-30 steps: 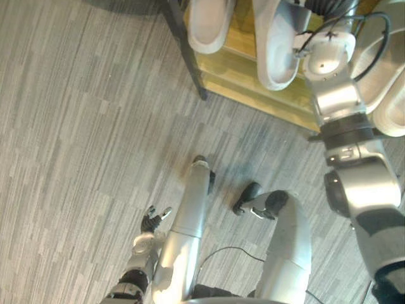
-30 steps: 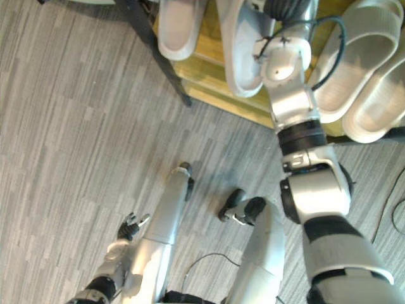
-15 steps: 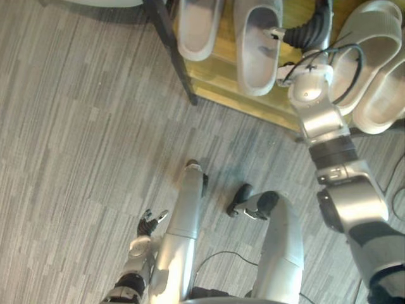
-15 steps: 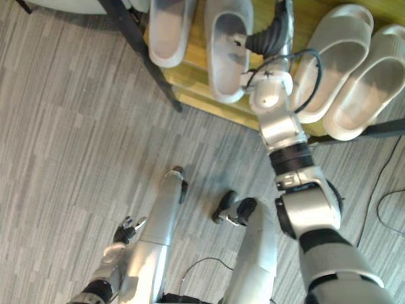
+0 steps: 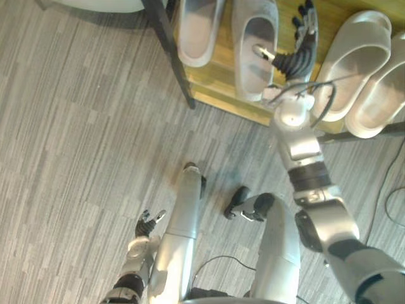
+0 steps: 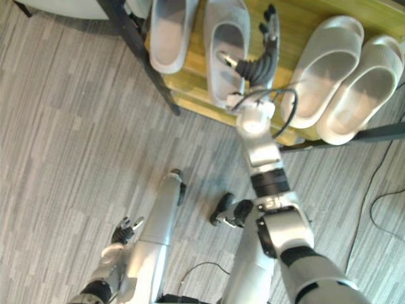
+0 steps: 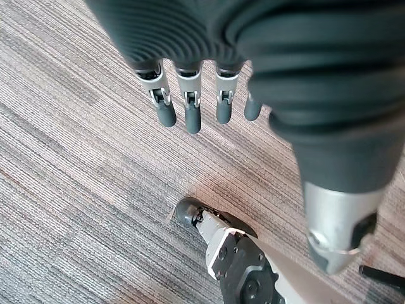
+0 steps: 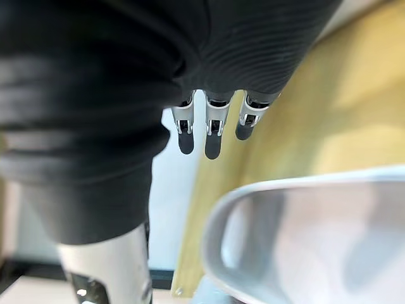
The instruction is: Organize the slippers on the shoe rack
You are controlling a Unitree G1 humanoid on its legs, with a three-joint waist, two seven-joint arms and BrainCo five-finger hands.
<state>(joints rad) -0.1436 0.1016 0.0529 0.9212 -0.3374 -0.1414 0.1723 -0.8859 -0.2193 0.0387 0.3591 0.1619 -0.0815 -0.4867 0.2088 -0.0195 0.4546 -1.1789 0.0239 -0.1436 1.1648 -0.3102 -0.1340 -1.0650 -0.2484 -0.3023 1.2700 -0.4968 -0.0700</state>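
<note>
Grey striped carpet (image 5: 76, 126) covers the floor, w/ the shoe rack (image 5: 218, 95) at the far side: wood shelf, black legs. Four slippers lie on the shelf. On the left are the left grey slipper (image 5: 196, 28) & the right grey slipper (image 5: 250, 60), side by side. The beige slippers (image 5: 354, 57) sit on the right, apart from the grey pair.

Half a sec ago the right hand (image 5: 302, 44) was partly cut off at the far edge. The hand has moved since, so now the whole hand shows. Its fingers (image 8: 212, 136) are straight & spread over bare wood, just right of the right grey slipper. The thumb reaches over that slipper's hole; can't tell if it touches. The hand holds nothing.

Left hand (image 5: 147, 223) hangs low by the floor, fingers loose, nothing in it.

So the right grey slipper looks put down next to its mate, but there's still a gap between them. Prob. the right hand still needs to push it up against its mate.
</note>
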